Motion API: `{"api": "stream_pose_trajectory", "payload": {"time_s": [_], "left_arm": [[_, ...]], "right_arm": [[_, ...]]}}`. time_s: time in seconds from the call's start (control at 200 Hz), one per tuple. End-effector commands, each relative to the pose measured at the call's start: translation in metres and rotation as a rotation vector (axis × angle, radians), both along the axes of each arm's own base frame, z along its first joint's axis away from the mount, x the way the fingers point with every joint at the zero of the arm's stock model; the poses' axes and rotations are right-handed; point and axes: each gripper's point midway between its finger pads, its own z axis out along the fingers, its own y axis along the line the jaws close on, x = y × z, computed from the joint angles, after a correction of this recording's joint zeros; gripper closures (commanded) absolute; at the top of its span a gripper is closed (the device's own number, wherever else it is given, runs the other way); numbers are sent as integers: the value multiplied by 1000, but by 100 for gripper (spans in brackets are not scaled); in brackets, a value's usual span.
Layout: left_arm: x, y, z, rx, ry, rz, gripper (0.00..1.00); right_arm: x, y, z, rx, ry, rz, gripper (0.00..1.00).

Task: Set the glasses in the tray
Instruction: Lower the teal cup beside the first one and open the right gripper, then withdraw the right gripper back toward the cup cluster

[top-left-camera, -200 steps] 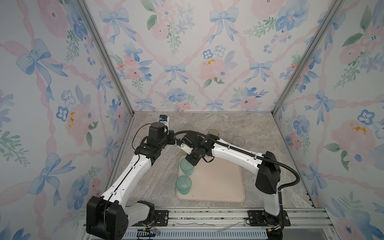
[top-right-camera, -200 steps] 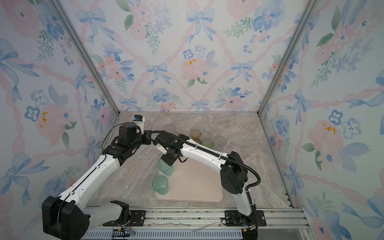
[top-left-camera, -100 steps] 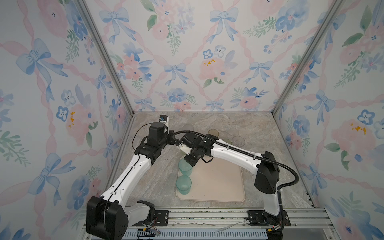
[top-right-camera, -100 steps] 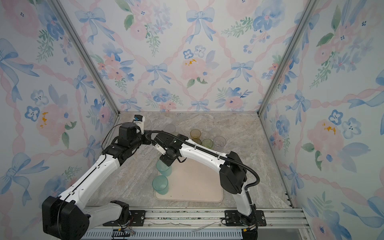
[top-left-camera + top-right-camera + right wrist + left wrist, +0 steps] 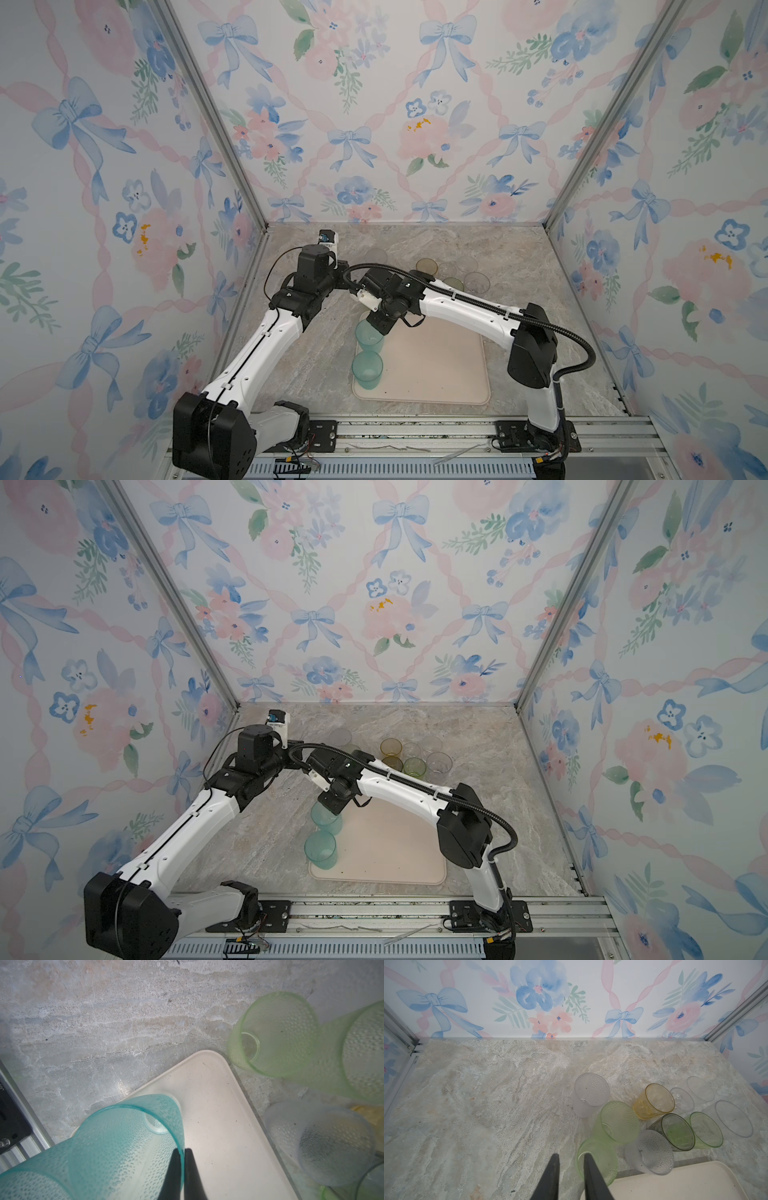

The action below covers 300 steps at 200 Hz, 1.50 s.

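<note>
Teal, frosted and dimpled, the nearer tall tumbler [image 5: 367, 368] stands upright and untouched on the large flat beige-pink rectangular tray [image 5: 436, 370], by its near left corner. The right wrist view cuts most of it off at the frame edge. Just behind it, the second tall frosted teal tumbler [image 5: 124, 1136] is in the right gripper [image 5: 184, 1167]. The black fingers [image 5: 194, 1172] are pressed fully together on the wall at the rim, one inside and one outside. Its base lies over the tray near the far left corner; whether it rests on the tray floor or hangs just above cannot be told. In both top views the gripper body covers the tumbler's far side and hides the fingertips.

Past that corner, on the marbled grey-beige tabletop [image 5: 488, 1105], stands a pale green dimpled tumbler [image 5: 606, 1157]. The left gripper hangs high above the table, with a narrow gap between its tips, so nothing is clamped. The left arm's own wrist hides this gripper's fingers in both top views.

Just beside stand a frosted clear tumbler [image 5: 652, 1153], close to the tray edge, and another pale green tumbler [image 5: 619, 1122]. Farther back cluster a smoky grey tumbler [image 5: 676, 1132], a bright green tumbler [image 5: 705, 1131], an amber tumbler [image 5: 654, 1102] and a second frosted clear tumbler [image 5: 591, 1093]. The clear glasses [image 5: 734, 1119] behind them nearly vanish against the stone.
</note>
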Motion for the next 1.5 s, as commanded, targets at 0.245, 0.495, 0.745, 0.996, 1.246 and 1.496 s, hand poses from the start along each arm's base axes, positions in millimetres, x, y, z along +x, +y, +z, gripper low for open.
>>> {"api": "stream_pose_trajectory", "payload": {"time_s": [0.245,0.495,0.745,0.996,1.246,1.496], "left_arm": [[-4,3,0,9,-4,-4,76],[-5,4,1,13,-3,-5,76],[-6,4,1,16,-3,-4,75],[-6,4,-1,16,1,-3,75],[-6,6,-6,23,12,2,74],[-6,8,-13,29,27,18,74]], "right_arm": [[-5,4,-6,-9,23,-5,97],[-4,4,-12,-10,41,-17,92],[-1,1,-11,-7,41,-29,85],[2,-1,-5,10,34,-42,72],[10,0,20,132,43,-71,61],[24,-12,56,237,4,-113,60]]}}
